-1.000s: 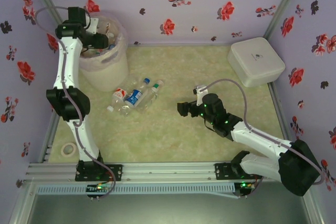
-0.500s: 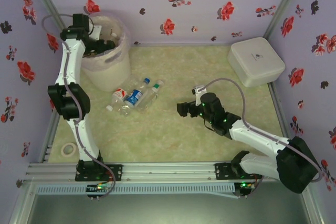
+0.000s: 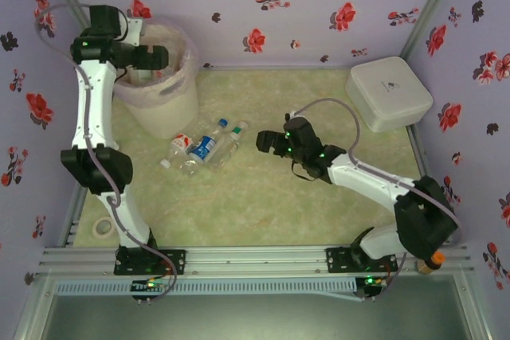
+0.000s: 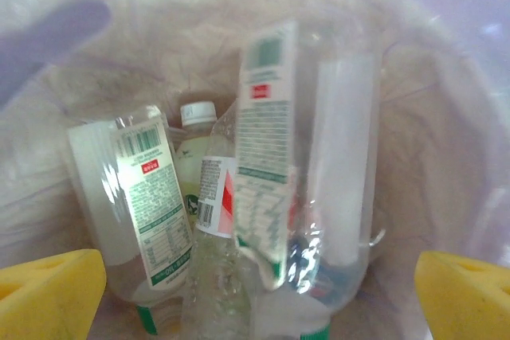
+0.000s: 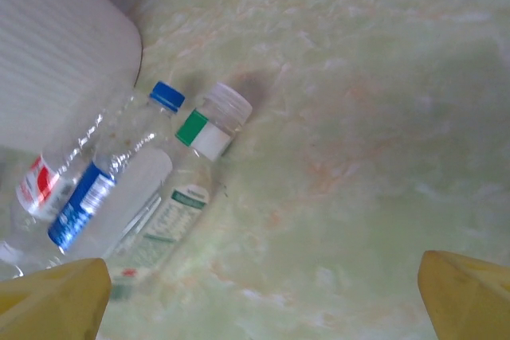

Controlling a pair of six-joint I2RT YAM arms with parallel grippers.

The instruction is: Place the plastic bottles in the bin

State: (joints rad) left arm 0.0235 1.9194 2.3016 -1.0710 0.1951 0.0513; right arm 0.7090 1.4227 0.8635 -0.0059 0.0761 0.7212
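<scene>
**Upper left of the overhead view:** the left gripper (image 3: 153, 58) hangs over the mouth of the bin (image 3: 167, 109), a tall round white bucket lined with a crinkled, translucent pinkish bag. Its wrist camera looks straight down inside, where the overhead cannot. The yellow fingers (image 4: 52, 292) stand spread to the bottom corners with nothing between them. Below them the binned bottles (image 4: 147, 197) stand on end: clear plastic, white-and-green printed labels, a red patch, one white cap. The tallest is blurred.

Just right of the bin's foot, a cluster of plastic bottles (image 3: 203, 147) lies on the pale green, marbled table (image 3: 263, 205). The right wrist view sorts them out. A blue-capped bottle (image 5: 111, 181) with a blue label lies touching a white-capped bottle (image 5: 195, 173) with a green band. A red-labelled bottle (image 5: 38, 185) is at the left edge of the frame.

**Centre:** the right gripper (image 3: 263, 142) points toward the cluster, near but apart, its fingers wide and empty.

**Upper right:** a smooth white rounded-square box (image 3: 389, 93) sits by the floral wall (image 3: 319, 5).
</scene>
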